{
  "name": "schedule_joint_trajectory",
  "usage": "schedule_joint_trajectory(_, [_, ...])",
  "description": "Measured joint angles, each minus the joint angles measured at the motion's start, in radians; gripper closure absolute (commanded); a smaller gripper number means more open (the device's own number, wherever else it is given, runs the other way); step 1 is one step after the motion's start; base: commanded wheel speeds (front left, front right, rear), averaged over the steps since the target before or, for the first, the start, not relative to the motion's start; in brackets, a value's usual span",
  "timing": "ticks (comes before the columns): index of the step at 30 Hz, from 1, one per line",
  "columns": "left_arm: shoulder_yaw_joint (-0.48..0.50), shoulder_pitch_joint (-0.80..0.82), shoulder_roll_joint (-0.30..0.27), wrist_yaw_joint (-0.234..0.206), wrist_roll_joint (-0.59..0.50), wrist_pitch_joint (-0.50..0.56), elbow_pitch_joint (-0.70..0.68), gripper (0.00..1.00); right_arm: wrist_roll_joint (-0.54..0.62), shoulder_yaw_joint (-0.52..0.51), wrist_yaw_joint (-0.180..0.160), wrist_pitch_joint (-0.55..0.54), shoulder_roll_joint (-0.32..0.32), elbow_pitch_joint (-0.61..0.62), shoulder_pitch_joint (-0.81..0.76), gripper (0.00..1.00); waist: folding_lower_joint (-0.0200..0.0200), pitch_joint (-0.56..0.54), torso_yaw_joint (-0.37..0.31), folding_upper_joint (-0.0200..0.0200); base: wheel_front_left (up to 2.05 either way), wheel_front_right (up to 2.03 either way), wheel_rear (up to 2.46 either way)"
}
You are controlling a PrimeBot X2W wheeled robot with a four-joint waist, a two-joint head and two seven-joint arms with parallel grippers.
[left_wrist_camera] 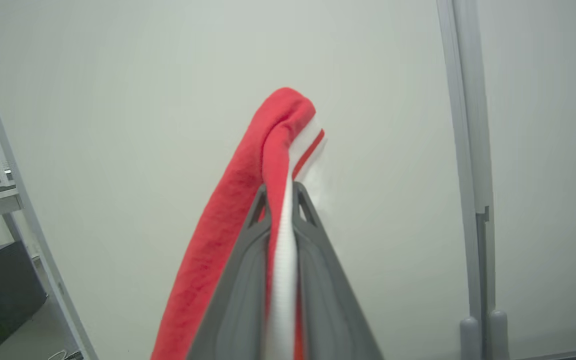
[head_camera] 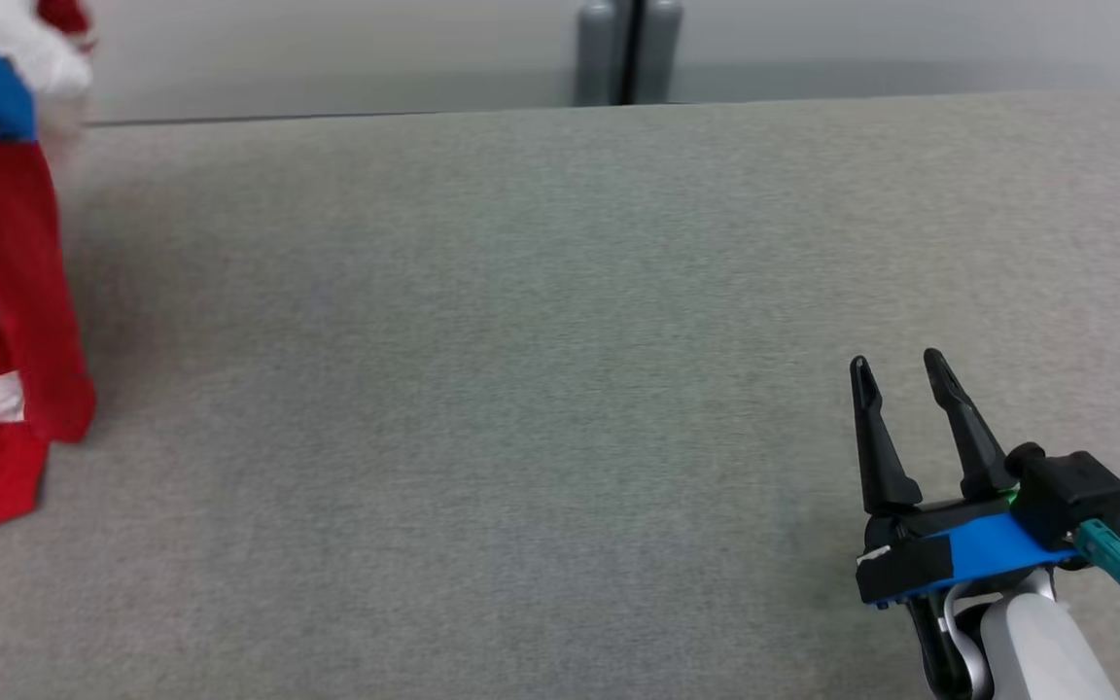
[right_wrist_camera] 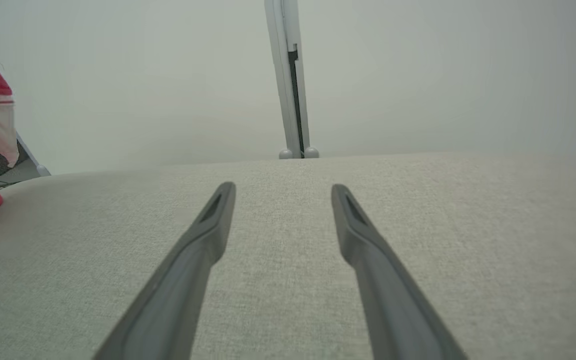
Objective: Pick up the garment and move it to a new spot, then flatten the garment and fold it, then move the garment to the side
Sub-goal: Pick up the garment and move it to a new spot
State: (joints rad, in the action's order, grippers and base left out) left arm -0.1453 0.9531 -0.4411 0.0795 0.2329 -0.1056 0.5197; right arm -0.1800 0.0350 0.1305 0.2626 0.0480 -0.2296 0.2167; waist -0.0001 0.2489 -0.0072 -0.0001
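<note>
Our left gripper (left_wrist_camera: 280, 189) is clamped on the red-and-white garment (left_wrist_camera: 218, 235) — its two dark fingers are pressed together on a fold of the cloth, with a white ribbed band running between them and a red flap draped over the tips and down one side. In the head view the garment hangs at the far left edge, held up in the air, its lower red end reaching down close to the grey fabric-covered tabletop (head_camera: 541, 369); whether it touches the surface there we cannot tell. Our right gripper (head_camera: 897, 362) sits at the lower right, well apart from the garment and low over the tabletop, its fingers spread with nothing between them — the right wrist view shows bare grey tabletop in the gap. Beyond the far edge of the tabletop stands a pale wall (head_camera: 327, 49) with a grey upright post (head_camera: 628, 49) against it
</note>
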Motion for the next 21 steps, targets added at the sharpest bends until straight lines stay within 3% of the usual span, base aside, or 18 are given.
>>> schedule_joint_trajectory(9, [-0.106, 0.09, 0.101, 0.01, 0.005, 0.133, -0.287, 1.0, -0.049, -0.001, 0.0, 0.0, 0.0, -0.007, -0.013, 0.0, 0.0, -0.019, -0.149, 0.0, 0.0, 0.0, 0.0])
schedule_joint_trajectory(16, [-0.2, 0.141, 0.198, 0.022, 0.015, 0.165, -0.316, 1.0, -0.071, -0.007, 0.0, 0.0, 0.0, -0.013, -0.01, 0.0, 0.0001, -0.022, -0.25, 0.0, 0.0, 0.0, 0.0])
schedule_joint_trajectory(21, [-0.271, 0.131, 0.273, 0.029, 0.038, 0.151, -0.282, 1.0, -0.077, -0.015, 0.0, 0.0, 0.0, -0.013, -0.01, 0.0, 0.0, -0.029, -0.276, 0.0, 0.0, 0.0, 0.0])
